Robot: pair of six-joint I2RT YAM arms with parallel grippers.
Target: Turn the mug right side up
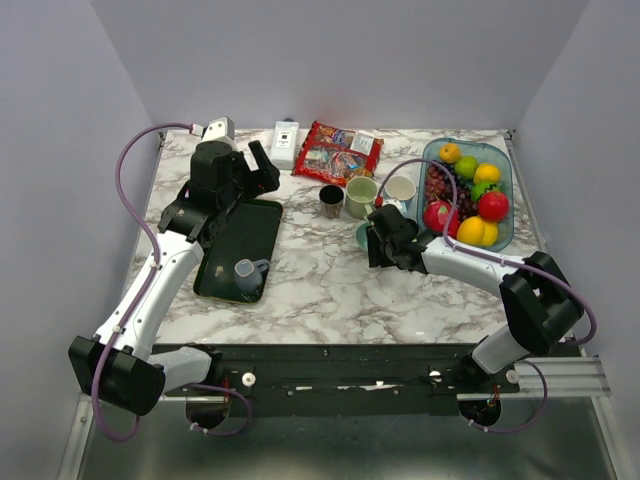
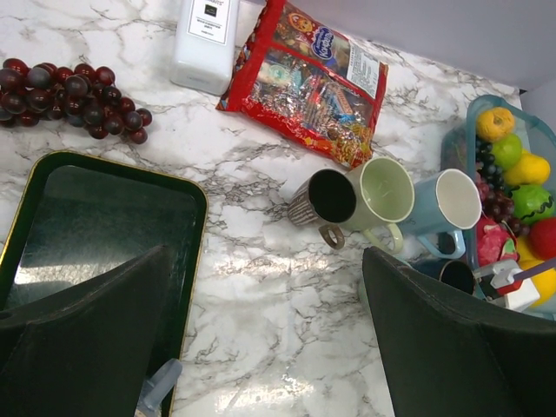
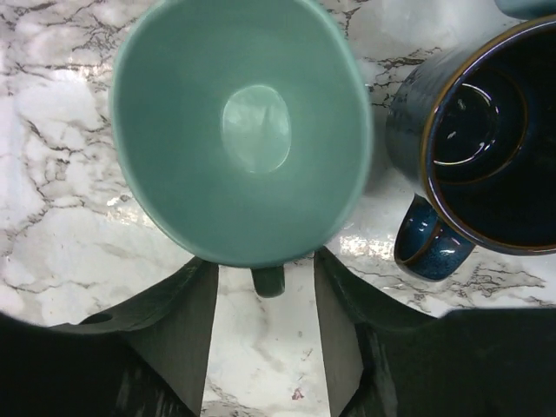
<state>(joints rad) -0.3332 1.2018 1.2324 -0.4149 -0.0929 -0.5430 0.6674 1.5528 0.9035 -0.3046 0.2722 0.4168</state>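
Dark-green rectangular tray (image 1: 250,225) lay under my left gripper (image 2: 269,347), whose jaws stood wide apart with nothing between them, idle above the marble-patterned table (image 1: 330,290). A small pale-blue cup (image 1: 247,272) sat on that tray; I could not tell which way up it was. Further right, the teal ceramic mug (image 3: 243,130) seemed to stand on the table just beside a glossy dark-blue mug (image 3: 486,139), its mouth facing up into the right wrist camera. My right gripper (image 3: 265,295) hung over it with the jaws released, the mug's handle in the gap and touching neither finger. I judged the turning done and the release step in hand. The next move called for a straight lift away, clear of the handle and the blue neighbour.
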